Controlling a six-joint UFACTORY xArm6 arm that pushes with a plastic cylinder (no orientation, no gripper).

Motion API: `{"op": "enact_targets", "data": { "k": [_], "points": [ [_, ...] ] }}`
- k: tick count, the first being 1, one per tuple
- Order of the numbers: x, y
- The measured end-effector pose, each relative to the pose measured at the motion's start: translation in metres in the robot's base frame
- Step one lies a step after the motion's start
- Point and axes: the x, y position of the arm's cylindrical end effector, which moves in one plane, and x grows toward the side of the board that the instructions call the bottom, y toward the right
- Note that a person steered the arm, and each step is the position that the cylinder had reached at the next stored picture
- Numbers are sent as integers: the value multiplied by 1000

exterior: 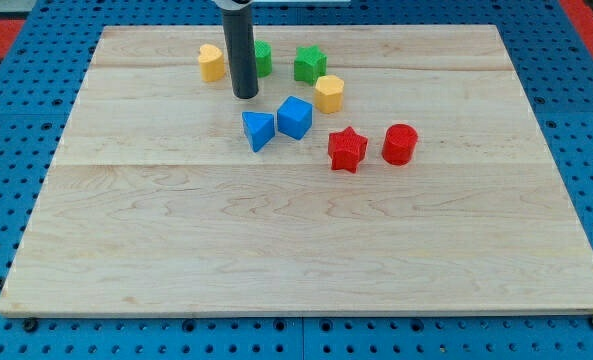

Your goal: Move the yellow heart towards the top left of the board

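The yellow heart (211,62) sits near the view's top, left of centre. My tip (245,95) rests on the board just to the heart's lower right, a short gap away. The rod partly hides a green block (263,58) behind it. A yellow hexagon-like block (328,93) lies further right.
A green star (310,64) is right of the rod. A blue triangle (258,130) and a blue cube (294,117) lie just below my tip. A red star (347,149) and a red cylinder (399,144) lie to the right. The wooden board (296,250) sits on a blue pegboard.
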Motion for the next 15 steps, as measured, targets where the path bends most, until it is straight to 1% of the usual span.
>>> {"op": "enact_targets", "data": {
  "k": [2,3,4,5,6,7,8,9,10,12,13,14,15],
  "points": [
    [-2,0],
    [-37,0],
    [-38,-22],
    [-51,-66],
    [-87,-70],
    [-85,-47],
    [-108,-58],
    [-127,-97],
    [-110,-140],
    [-105,-66],
    [-99,-98],
    [-97,-74],
    [-84,-68]
  ]
}}
